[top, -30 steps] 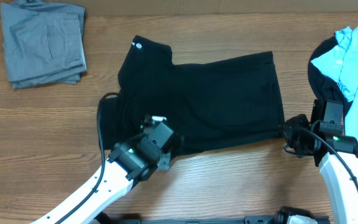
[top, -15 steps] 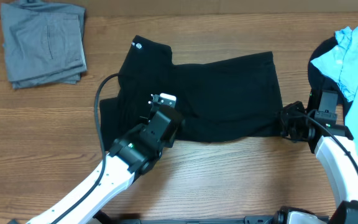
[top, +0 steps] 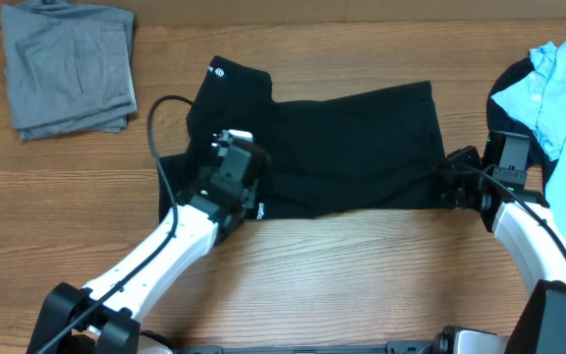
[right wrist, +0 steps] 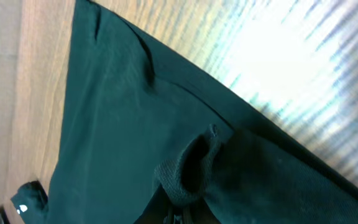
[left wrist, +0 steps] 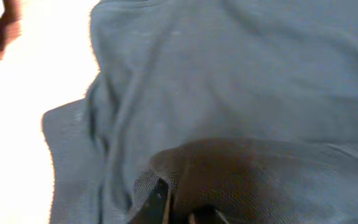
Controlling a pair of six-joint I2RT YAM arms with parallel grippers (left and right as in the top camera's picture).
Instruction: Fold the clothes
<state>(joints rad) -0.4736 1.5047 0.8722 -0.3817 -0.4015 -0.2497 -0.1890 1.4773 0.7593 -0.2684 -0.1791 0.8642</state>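
The black shirt (top: pixel 352 147) lies across the middle of the table, and its near hem is lifted and carried back over the body. My left gripper (top: pixel 242 157) is over the shirt's left part, shut on a pinch of the black fabric (left wrist: pixel 229 168), which drapes over its fingers (left wrist: pixel 157 202). My right gripper (top: pixel 448 185) is at the shirt's right edge, shut on a bunched fold of the hem (right wrist: pixel 188 171). Folded grey trousers (top: pixel 67 69) lie at the far left. A light blue T-shirt (top: pixel 558 84) lies at the far right.
A dark garment (top: pixel 504 113) shows under the blue T-shirt's left edge, close to my right arm. Bare wooden table (top: pixel 362 285) runs along the front. A black cable (top: pixel 160 128) loops from my left arm over the shirt's left side.
Both grippers have moved away from the table's front edge toward the far side, dragging the shirt's near hem up over its body. The left gripper kept nearly straight as it went.
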